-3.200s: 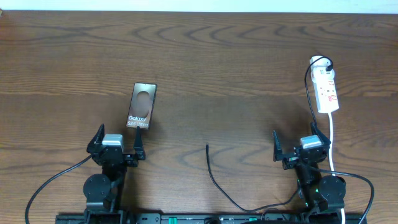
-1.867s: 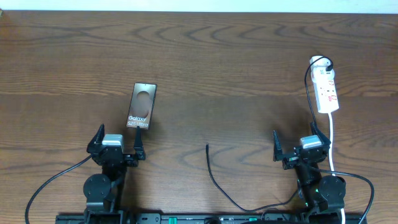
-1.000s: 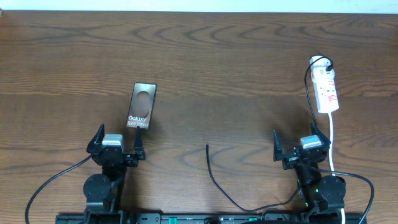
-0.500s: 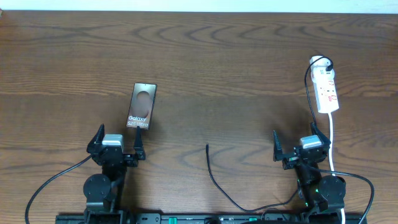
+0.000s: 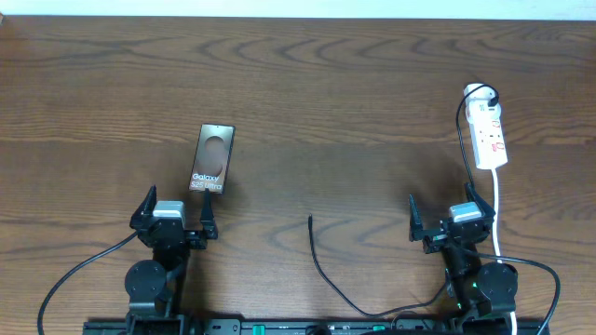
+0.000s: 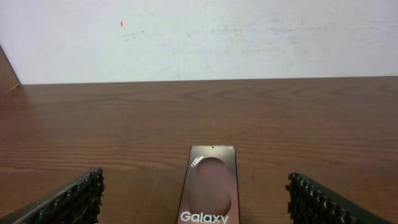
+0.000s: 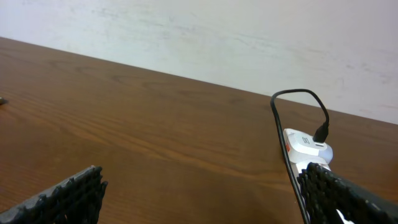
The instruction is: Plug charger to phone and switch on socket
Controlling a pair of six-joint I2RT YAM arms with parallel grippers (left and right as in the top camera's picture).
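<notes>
The grey-brown phone (image 5: 211, 157) with white Galaxy lettering lies flat left of centre; it also shows in the left wrist view (image 6: 208, 190), straight ahead between the fingers. The charger's thin black cable (image 5: 323, 268) runs from the front edge to a free tip near the middle (image 5: 310, 220). The white socket strip (image 5: 489, 135) lies at the far right with a black plug in its far end (image 7: 321, 132). My left gripper (image 5: 175, 213) is open and empty just in front of the phone. My right gripper (image 5: 447, 213) is open and empty in front of the strip.
The strip's white cord (image 5: 497, 207) runs down the right side past my right gripper. A black cable (image 5: 460, 130) loops beside the strip. A white wall (image 6: 199, 37) stands behind the table's far edge.
</notes>
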